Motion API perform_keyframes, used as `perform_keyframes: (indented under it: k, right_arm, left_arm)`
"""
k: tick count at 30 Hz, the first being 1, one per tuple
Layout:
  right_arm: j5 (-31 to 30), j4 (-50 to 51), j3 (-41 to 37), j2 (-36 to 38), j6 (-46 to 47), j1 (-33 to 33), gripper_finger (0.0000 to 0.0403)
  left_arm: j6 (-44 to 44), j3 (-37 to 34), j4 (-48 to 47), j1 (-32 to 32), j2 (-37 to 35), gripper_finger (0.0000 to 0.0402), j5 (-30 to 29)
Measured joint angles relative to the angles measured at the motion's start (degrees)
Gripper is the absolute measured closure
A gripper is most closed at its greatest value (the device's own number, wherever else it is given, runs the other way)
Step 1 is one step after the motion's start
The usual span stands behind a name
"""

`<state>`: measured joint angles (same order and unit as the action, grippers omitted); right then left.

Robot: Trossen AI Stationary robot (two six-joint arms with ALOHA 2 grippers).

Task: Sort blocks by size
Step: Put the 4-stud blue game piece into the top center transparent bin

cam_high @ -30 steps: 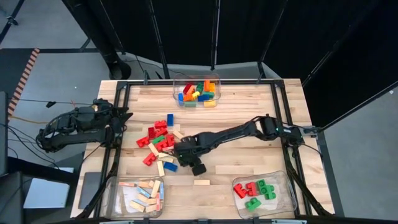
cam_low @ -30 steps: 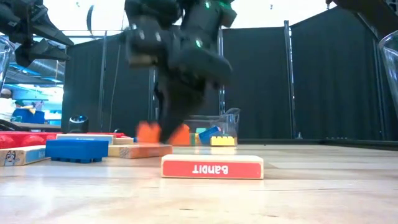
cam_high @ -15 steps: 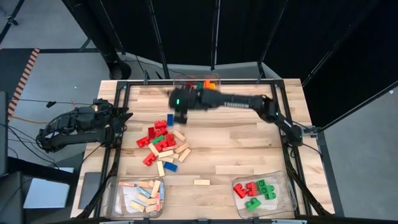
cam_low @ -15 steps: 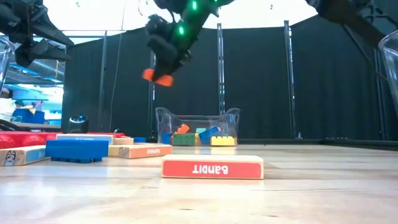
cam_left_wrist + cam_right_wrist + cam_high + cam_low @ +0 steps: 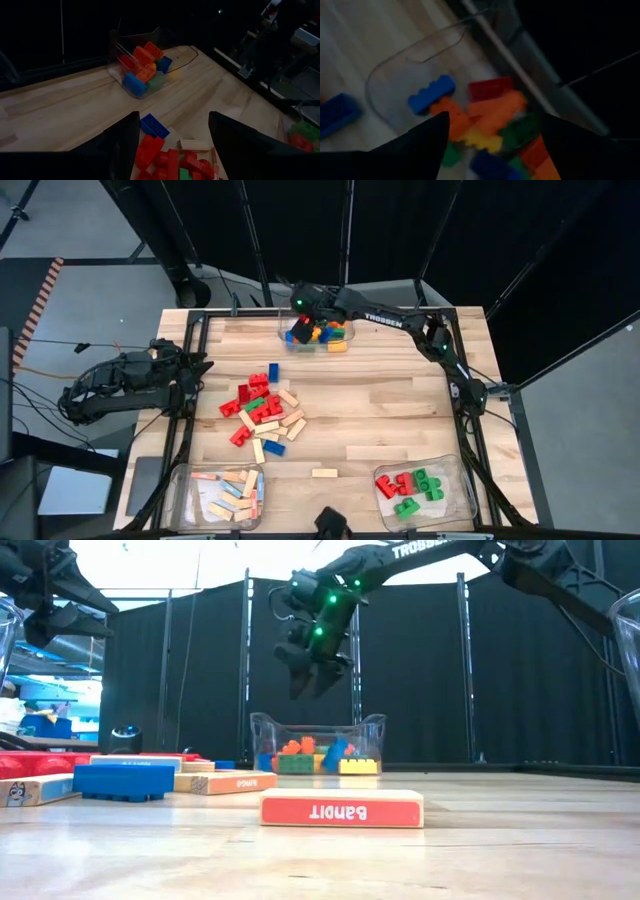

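Note:
The blocks lie in a loose pile (image 5: 262,412) of red, green, blue and pale wooden pieces at the table's centre-left. A clear bin (image 5: 343,312) at the far edge holds studded bricks (image 5: 485,115) in mixed colours. My right gripper (image 5: 312,680) hangs open above that bin with nothing between its fingers, as the right wrist view (image 5: 492,125) also shows. My left gripper (image 5: 170,145) waits open at the table's left edge (image 5: 195,365), pointing toward the pile.
A clear bin (image 5: 190,498) at the near left holds wooden bars. Another clear bin (image 5: 455,470) at the near right holds red and green bricks. One wooden block (image 5: 324,473) lies alone near the front edge. Bare wood stretches across the table's right half.
My right gripper has risen from the pile with an orange brick and swung to the far edge, over the far bin, rolling as it went. There it has opened, and the orange brick is no longer between its fingers.

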<state>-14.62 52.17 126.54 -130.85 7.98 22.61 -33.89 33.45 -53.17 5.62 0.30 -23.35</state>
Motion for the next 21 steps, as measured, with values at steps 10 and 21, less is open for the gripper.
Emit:
perform_keyframes:
  k: [10, 21]
  right_arm:
    - [12.16, -8.71, 0.00, -0.30, 15.16, -10.21, 0.0126]
    - [-0.94, -27.45, -3.67, -3.75, 14.27, -17.72, 0.0187]
  left_arm:
    - [0.00, 0.00, 0.00, 0.00, 0.00, 0.0156, 0.00]
    - [0.02, 0.00, 0.02, -0.01, 0.00, 0.0156, 0.00]
